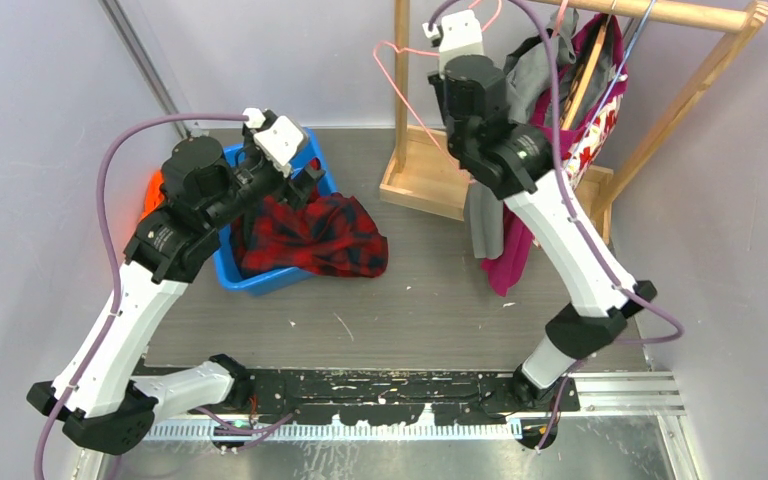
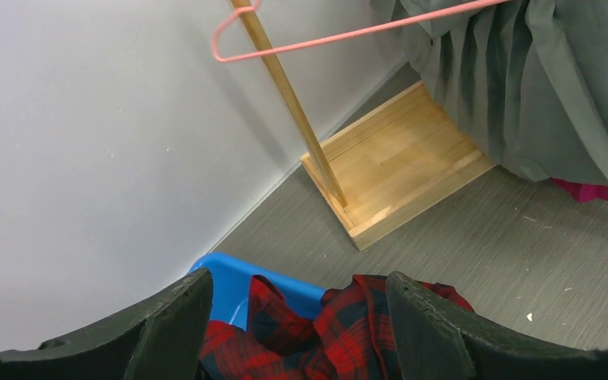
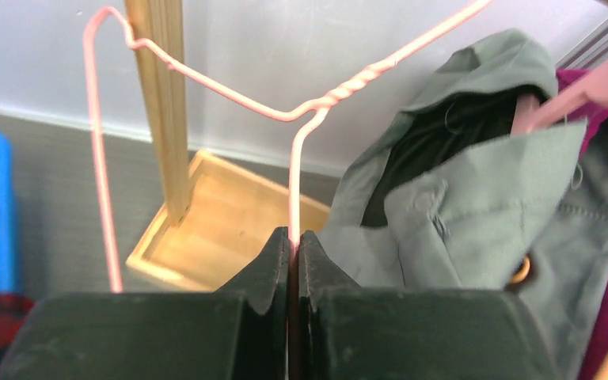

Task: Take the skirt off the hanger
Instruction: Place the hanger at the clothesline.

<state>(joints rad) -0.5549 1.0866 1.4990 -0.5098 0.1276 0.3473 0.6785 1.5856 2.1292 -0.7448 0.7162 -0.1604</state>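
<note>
Quick status from my end. The red and black plaid skirt (image 1: 320, 235) is off the hanger, bunched up in the blue plastic bin (image 1: 260, 283), with one side spilling over the rim onto the grey desk (image 1: 440, 300). The left gripper (image 2: 299, 277) sits right over it with the jaws spread wide and not pinching anything. The right gripper (image 3: 293, 237) is up by the wooden clothes rack (image 1: 430, 180), jaws clenched tight on the bare pink wire hanger (image 3: 321, 103), gripping the wire just below the twisted neck. Just beside it a grey-green garment (image 3: 459, 222) hangs on the rack, with a magenta one (image 1: 510, 260) tucked behind it.
</note>
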